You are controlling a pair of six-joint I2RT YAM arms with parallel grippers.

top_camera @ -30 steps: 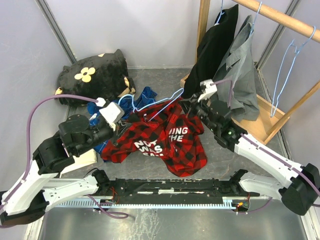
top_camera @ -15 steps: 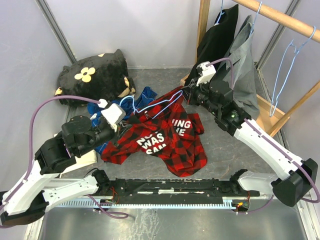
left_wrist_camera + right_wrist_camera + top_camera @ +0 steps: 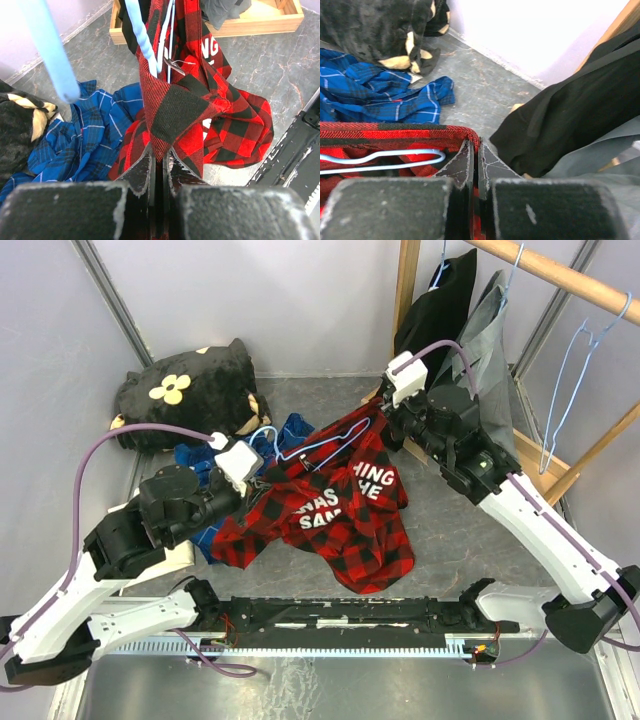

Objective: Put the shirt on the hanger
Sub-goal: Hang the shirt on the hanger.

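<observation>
Risks slipping off the thin light-blue wire hanger (image 3: 325, 445): grips only cloth on the red-and-black buffalo-plaid flannel shirt (image 3: 345, 515) with white block lettering, never the wire. Could also pull free of either narrow pinch under more tension, or drag against the black garment (image 3: 430, 320) hung on the wooden rack (image 3: 520, 490) at 1 o'clock.

Sits mid-table in the top view, upper edge raised and stretched taut. Runs its long axis from 8 o'clock to 2 o'clock, body draping toward 5 o'clock onto the grey tabletop (image 3: 450, 530). Carries the hanger wire along that raised edge, on nearly the same axis, hook apparently toward 9 o'clock.

Clamped tight at the 8 o'clock end by the left gripper (image 3: 159, 162), on a fold of red plaid. Pinched at the 2 o'clock end by the right gripper (image 3: 475, 157), on the upper edge.

Further out: a crumpled blue plaid shirt (image 3: 95, 135) at 9 o'clock, a black plush cushion with a cream flower (image 3: 195, 390) at 10 o'clock.
</observation>
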